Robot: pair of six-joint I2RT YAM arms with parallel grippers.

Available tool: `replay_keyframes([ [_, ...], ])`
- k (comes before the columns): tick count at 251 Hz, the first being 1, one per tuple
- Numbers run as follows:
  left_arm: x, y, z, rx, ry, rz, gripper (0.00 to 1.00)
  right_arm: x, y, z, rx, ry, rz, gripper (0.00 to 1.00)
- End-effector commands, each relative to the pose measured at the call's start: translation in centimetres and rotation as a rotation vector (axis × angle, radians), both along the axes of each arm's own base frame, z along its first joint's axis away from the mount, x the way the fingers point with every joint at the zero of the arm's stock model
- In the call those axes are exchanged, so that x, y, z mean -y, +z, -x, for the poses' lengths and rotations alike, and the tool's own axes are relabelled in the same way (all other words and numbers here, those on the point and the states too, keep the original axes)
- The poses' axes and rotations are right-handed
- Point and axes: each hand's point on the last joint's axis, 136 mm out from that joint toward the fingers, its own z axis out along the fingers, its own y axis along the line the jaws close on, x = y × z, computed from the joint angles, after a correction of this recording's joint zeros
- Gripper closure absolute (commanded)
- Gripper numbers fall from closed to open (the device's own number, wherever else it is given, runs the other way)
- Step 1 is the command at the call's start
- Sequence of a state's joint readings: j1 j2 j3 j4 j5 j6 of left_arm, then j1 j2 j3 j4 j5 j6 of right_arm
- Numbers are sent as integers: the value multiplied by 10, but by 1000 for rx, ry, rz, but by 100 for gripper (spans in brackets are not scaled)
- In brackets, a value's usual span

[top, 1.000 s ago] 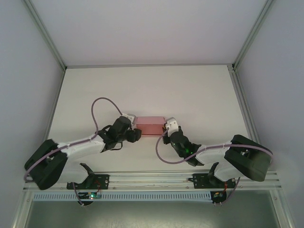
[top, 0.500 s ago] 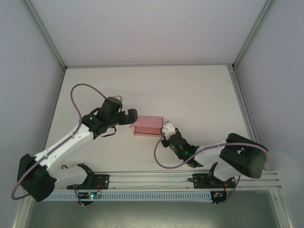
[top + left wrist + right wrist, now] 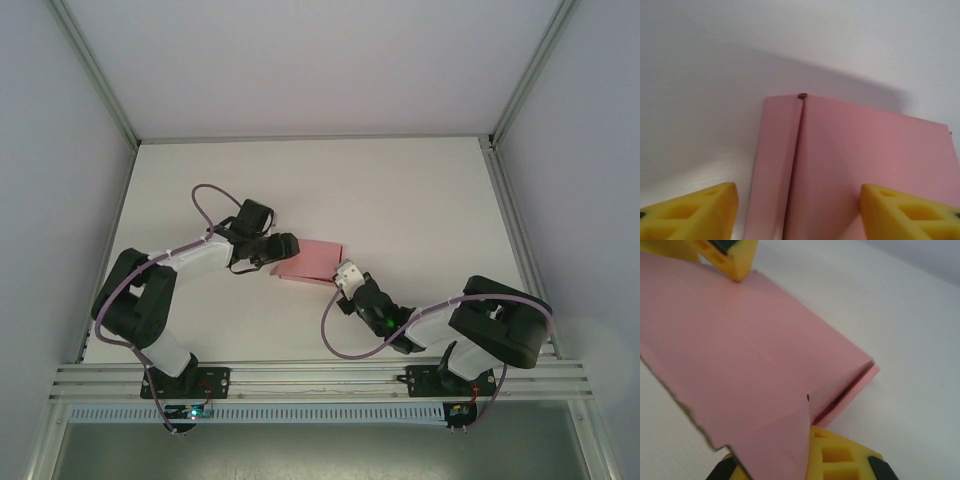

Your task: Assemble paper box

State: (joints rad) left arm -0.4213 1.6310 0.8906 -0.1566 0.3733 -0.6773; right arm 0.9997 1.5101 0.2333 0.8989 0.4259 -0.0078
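The paper box [image 3: 314, 258] is a small flat pink card box lying askew at the middle of the table [image 3: 420, 200]. My left gripper [image 3: 284, 250] is at its left end. In the left wrist view that gripper [image 3: 799, 216] is open, and the box's [image 3: 855, 155] folded end lies between its yellow fingertips [image 3: 695, 212]. My right gripper [image 3: 347, 275] is at the box's near right corner. In the right wrist view a pink flap [image 3: 775, 440] runs down against its yellow finger [image 3: 845, 457] and hides the other finger. The right gripper [image 3: 805, 465] looks shut on that flap.
Grey walls and metal frame posts [image 3: 512, 225] border the white table on three sides. A rail [image 3: 320, 375] carrying both arm bases runs along the near edge. A tip of the left gripper's finger [image 3: 732, 260] shows at the box's far edge in the right wrist view.
The left arm swung out, then folded back, bringing its gripper against the box's left end. The box has turned askew and shifted a little. The right gripper stayed at its right corner.
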Motion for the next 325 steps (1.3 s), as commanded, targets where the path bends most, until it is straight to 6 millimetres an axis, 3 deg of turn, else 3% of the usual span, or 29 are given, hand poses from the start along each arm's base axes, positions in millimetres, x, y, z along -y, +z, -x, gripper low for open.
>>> replay_keyframes([
  [1,9,-14,0,-4,-56,73,48,3,-20,20,-74,81,57,91],
  [32,4,-25,7,-11,-57,66,54,-4,-17,41,-146,180,5,65],
  [58,1,-29,10,-11,-58,64,61,-12,-3,65,-199,303,-69,43],
  [86,-4,-35,10,-17,-48,67,70,-9,14,79,-235,356,-97,29],
  [104,-6,-38,9,-32,-36,80,71,0,27,79,-225,331,-120,17],
  [124,-6,-42,10,-45,-38,99,73,27,53,52,-169,113,-223,2],
  [162,-4,-45,14,-55,-41,145,83,62,83,17,-315,-127,-560,2],
  [183,-5,-46,15,-65,-35,179,90,76,81,1,-445,-223,-703,2],
  [202,-7,-45,15,-70,-23,211,91,76,72,-5,-532,-235,-725,2],
  [212,-8,-44,15,-68,-18,231,91,73,83,-13,-531,-221,-731,2],
  [257,-8,-42,19,-78,-26,288,94,58,78,-36,-624,-217,-698,2],
  [325,-12,-39,19,-49,-37,243,95,15,44,-64,-843,-126,-678,4],
])
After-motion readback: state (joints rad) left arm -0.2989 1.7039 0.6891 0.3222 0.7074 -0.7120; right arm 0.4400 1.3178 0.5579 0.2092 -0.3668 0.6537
